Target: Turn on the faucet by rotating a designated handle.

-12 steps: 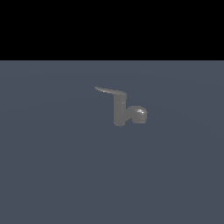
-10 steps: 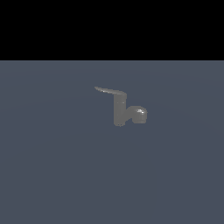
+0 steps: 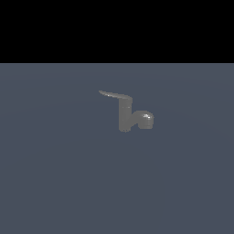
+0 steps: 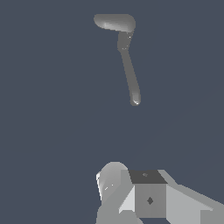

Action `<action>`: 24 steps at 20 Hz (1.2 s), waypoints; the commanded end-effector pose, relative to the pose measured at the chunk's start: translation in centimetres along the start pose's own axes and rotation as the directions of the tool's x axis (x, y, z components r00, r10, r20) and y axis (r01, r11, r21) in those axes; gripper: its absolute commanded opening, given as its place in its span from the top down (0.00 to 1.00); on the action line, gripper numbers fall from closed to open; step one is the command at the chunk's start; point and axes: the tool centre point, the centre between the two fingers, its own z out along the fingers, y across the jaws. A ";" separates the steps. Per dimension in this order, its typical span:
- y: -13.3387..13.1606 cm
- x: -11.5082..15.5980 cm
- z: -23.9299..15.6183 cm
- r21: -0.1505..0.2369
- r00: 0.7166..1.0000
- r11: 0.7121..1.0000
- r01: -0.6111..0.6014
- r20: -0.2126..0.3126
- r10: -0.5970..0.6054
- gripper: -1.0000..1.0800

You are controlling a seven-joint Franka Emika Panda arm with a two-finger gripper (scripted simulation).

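The faucet is a small dull-grey tap standing upright on the flat grey-blue floor, with its bulbous spout toward the exterior view's right. Its handle is a thin flat lever running from the top of the body toward the exterior view's left. The wrist view looks down on the faucet, the handle and the spout. My gripper shows only as pale finger parts at that picture's edge, well apart from the handle's tip and touching nothing. The exterior view does not show it.
A flat grey-blue floor spreads all around the faucet. A black band fills the background above it. No other object shows in either view.
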 end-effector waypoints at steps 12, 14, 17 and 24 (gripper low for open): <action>-0.2 2.5 0.2 0.006 0.997 0.997 -0.082 -0.003 0.082 1.00; -0.3 3.4 0.3 0.009 0.994 0.994 -0.112 -0.003 0.112 1.00; -0.4 5.1 0.6 0.013 0.986 0.986 -0.166 -0.004 0.166 1.00; -0.9 10.1 1.8 0.025 0.946 0.946 -0.323 -0.005 0.323 1.00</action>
